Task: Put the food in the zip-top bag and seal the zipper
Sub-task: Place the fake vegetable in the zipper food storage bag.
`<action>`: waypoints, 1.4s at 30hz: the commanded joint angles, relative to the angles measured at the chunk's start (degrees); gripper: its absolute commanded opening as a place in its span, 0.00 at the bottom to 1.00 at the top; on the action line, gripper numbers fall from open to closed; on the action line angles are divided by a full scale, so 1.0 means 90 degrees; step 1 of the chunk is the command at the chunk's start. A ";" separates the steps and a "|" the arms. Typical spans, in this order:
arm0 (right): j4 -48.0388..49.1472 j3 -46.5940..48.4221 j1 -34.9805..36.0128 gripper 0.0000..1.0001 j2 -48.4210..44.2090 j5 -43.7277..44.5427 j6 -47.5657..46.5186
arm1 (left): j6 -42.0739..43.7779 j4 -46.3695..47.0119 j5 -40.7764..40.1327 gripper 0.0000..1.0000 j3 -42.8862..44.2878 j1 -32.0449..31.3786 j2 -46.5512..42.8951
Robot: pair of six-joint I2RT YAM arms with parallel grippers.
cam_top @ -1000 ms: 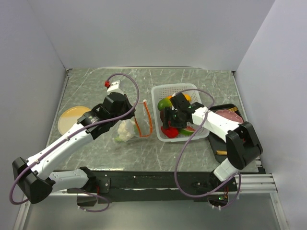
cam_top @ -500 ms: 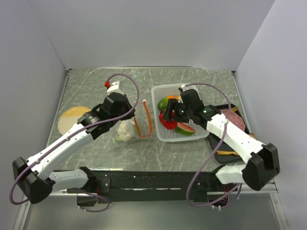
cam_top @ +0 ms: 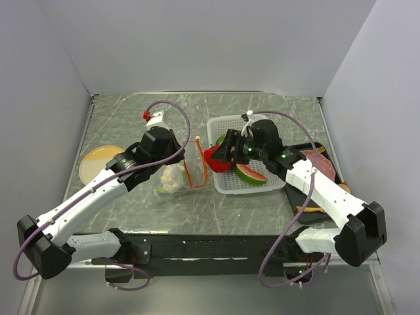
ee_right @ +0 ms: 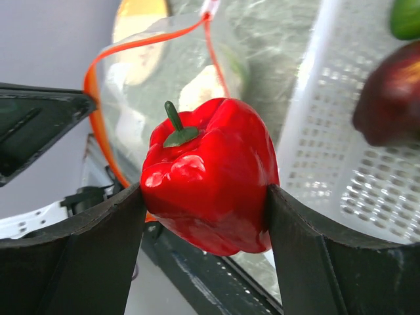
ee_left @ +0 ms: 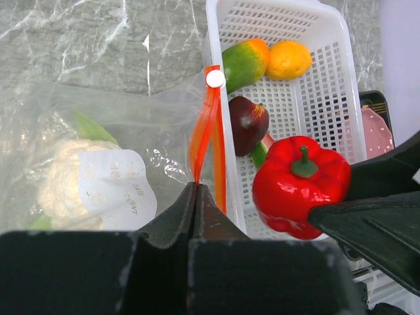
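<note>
top view, left gripper [cam_top: 184, 163]: left of centre frame, fingers clenched on the zipper [cam_top: 206, 167].
top view, zip-top bag [cam_top: 197, 174]: lies on the table [cam_top: 131, 118] just left of the basket [cam_top: 239, 119]; the cauliflower [cam_top: 172, 178] is inside it.
top view, right gripper [cam_top: 220, 156]: grasps the red pepper [cam_top: 210, 160] at the basket's left rim, just beside the bag's mouth.
top view, basket contents: watermelon slice [cam_top: 251, 174] in the lower part, mango [cam_top: 223, 140] at upper left.
top view, edges: tan plate [cam_top: 98, 163] at left; black tray [cam_top: 318, 146] with a pink slab [cam_top: 316, 157] at right.
left wrist, fingers: pressed tight together at lower centre, pinching the zipper's near end; the strip runs up to a white slider [ee_left: 215, 79].
left wrist, bag: fills the left half, the cauliflower partly behind a white label [ee_left: 115, 190].
left wrist, basket: upper right; mango and orange [ee_left: 287, 59] at its top, dark purple ball [ee_left: 248, 121] below them.
left wrist, red pepper: right of centre, gripped by dark fingers reaching in from the right edge.
right wrist, fingers: one on each side of the red pepper at centre frame, both pressing against it.
right wrist, background: the zipper loops around the bag's gaping mouth at upper left; the basket with the dark purple ball is at the right edge.
</note>
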 commanded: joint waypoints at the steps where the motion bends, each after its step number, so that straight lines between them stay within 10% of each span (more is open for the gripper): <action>1: 0.0760 0.0233 0.0144 0.45 0.0197 -0.0586 0.0193 | 0.0062 0.0216 0.0040 0.01 0.0080 0.0025 -0.0065; 28: 0.0771 0.1981 0.0877 0.53 0.2345 -0.0685 0.0418 | 0.0024 0.0109 -0.0087 0.03 0.0178 0.0016 -0.0358; 42: 0.0507 0.1982 0.1033 0.89 0.2297 -0.0421 0.0096 | -0.0025 -0.0086 -0.0448 0.03 0.0363 0.0016 -0.0621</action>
